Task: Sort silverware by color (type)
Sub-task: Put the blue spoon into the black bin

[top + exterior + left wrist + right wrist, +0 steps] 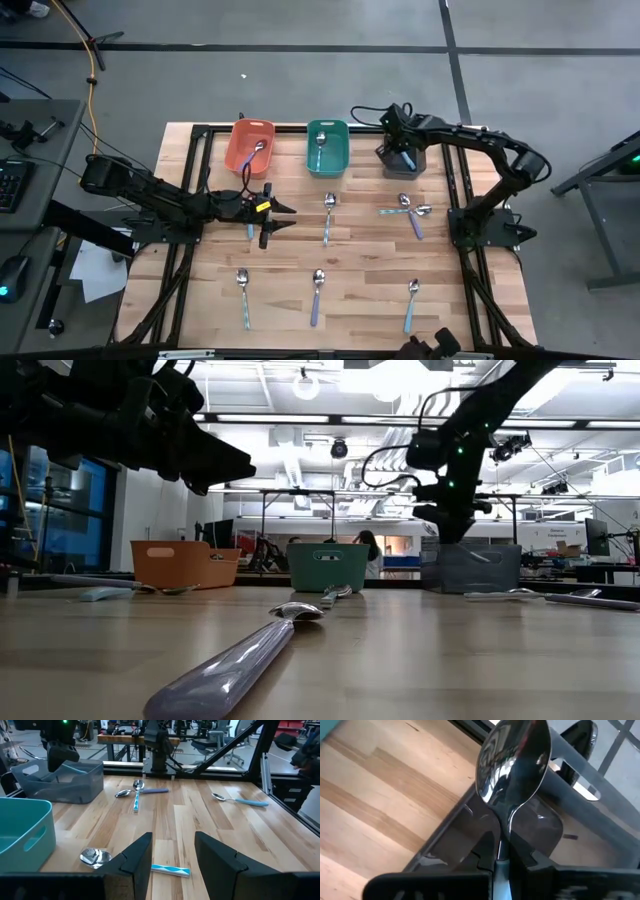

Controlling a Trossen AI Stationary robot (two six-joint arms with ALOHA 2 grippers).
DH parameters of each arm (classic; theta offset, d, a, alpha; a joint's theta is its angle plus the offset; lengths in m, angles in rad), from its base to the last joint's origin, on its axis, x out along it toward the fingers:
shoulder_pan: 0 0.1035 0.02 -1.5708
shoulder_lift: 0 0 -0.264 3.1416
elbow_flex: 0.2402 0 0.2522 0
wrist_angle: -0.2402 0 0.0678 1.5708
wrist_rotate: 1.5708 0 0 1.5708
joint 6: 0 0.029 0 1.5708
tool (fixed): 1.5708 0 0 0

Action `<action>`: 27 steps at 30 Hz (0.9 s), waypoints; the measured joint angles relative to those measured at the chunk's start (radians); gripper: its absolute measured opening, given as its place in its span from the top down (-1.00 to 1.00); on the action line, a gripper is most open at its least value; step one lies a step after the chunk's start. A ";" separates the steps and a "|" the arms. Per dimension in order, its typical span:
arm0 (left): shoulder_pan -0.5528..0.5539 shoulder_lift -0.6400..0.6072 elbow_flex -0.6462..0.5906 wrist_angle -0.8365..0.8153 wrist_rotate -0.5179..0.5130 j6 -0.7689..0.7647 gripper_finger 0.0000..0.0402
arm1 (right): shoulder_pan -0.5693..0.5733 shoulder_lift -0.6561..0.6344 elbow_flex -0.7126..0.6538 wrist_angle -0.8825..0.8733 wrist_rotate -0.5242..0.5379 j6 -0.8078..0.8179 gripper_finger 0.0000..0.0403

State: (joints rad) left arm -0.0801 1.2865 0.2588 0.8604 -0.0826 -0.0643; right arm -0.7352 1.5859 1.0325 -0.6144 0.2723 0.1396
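My right gripper [403, 150] hangs over the dark grey bin [402, 160] at the far right, shut on a spoon [514, 765] with a light blue handle. My left gripper [172, 857] stands open and level left of the table's middle, high above a blue-handled spoon [169, 870] lying flat on the wood. More silverware lies flat on the table: one spoon at the middle [328, 215], crossed blue and purple ones [410, 212] to the right, and three along the near edge [317, 292]. One spoon leans in the orange bin [250, 147] and one in the teal bin [327, 147]. My right gripper pinches the spoon's thin neck [501, 845], just behind the bowl, between its two fingers. The fingers slant down from above and cross the spoon. The bowl [515, 760] sticks out beside the fingertips over the grey bin's inside, clear of the table.
The three bins stand in a row along the far edge. A light blue handle [77, 768] shows inside the grey bin. Black frame rails [190, 180] run along the table's left and right sides. Bare wood lies between the middle and near rows of spoons.
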 joint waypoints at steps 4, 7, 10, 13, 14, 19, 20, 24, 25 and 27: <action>0.000 0.000 0.000 -0.001 0.000 -0.001 0.30 | -0.005 0.013 0.000 -0.018 -0.002 -0.010 1.00; 0.000 0.000 0.000 -0.001 0.000 -0.001 0.30 | -0.005 0.033 0.000 -0.042 0.002 -0.022 1.00; 0.000 0.000 0.000 -0.002 0.000 0.000 0.30 | -0.005 0.063 0.000 -0.049 0.007 -0.034 1.00; 0.000 0.000 0.000 -0.002 0.000 -0.001 0.30 | -0.005 0.089 0.000 -0.048 0.007 -0.043 1.00; 0.000 0.000 0.000 -0.002 0.000 -0.001 0.30 | -0.005 0.096 0.000 -0.048 0.007 -0.046 1.00; 0.000 0.000 0.000 -0.002 0.000 -0.001 0.30 | -0.005 0.115 0.000 -0.031 0.006 -0.054 0.95; 0.000 0.000 0.000 -0.002 0.000 -0.002 0.30 | -0.005 0.116 0.000 -0.029 0.004 -0.053 0.92; 0.000 0.000 0.000 -0.002 0.000 -0.002 0.30 | -0.005 0.116 0.000 -0.024 0.006 -0.051 0.77; 0.000 0.000 0.000 -0.002 0.000 -0.002 0.30 | -0.005 0.116 0.000 -0.024 0.007 -0.051 0.74; 0.000 0.000 0.000 -0.002 0.000 -0.002 0.30 | -0.005 0.116 0.000 -0.024 0.007 -0.052 0.70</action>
State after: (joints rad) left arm -0.0803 1.2865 0.2588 0.8584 -0.0826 -0.0658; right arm -0.7399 1.7020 1.0325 -0.6388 0.2796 0.0876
